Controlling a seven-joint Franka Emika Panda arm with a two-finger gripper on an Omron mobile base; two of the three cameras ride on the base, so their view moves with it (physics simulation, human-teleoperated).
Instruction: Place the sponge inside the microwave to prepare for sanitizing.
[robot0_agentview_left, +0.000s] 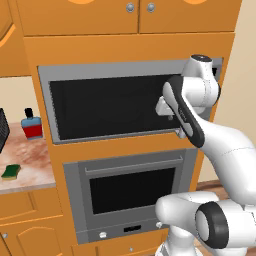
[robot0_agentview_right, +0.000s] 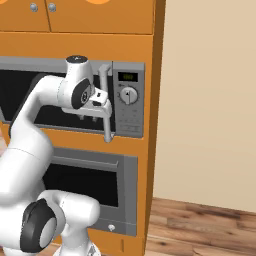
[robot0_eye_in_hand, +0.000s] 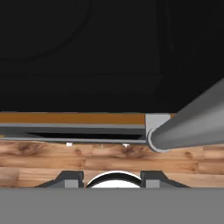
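The gripper (robot0_agentview_right: 98, 102) sits at centre-left of the right base view, level with the microwave's bar handle (robot0_agentview_right: 106, 100) and right against it. Whether the jaws are clamped round the bar or merely beside it cannot be told. In the hand view the two finger tips (robot0_eye_in_hand: 70, 178) rise at the bottom edge with a gap between them and nothing held in that gap; the handle's end (robot0_eye_in_hand: 188, 124) crosses the right of that frame, off to one side of the tips. The gripper carries no sponge.

The microwave (robot0_agentview_left: 107, 107) fills the middle of the left base view; its dark door appears shut or nearly so. Its dial panel (robot0_agentview_right: 128, 97) lies just right of the handle.

The sponge (robot0_agentview_left: 10, 171) lies flat on the counter (robot0_agentview_left: 30, 160) at the far left of the left base view, well apart from the arm, near a bottle (robot0_agentview_left: 32, 125).

Handling judgement: the sponge is probably light, soft and compressible, not fragile. Grip across its short sides with moderate closure; a hard squeeze would deform it.
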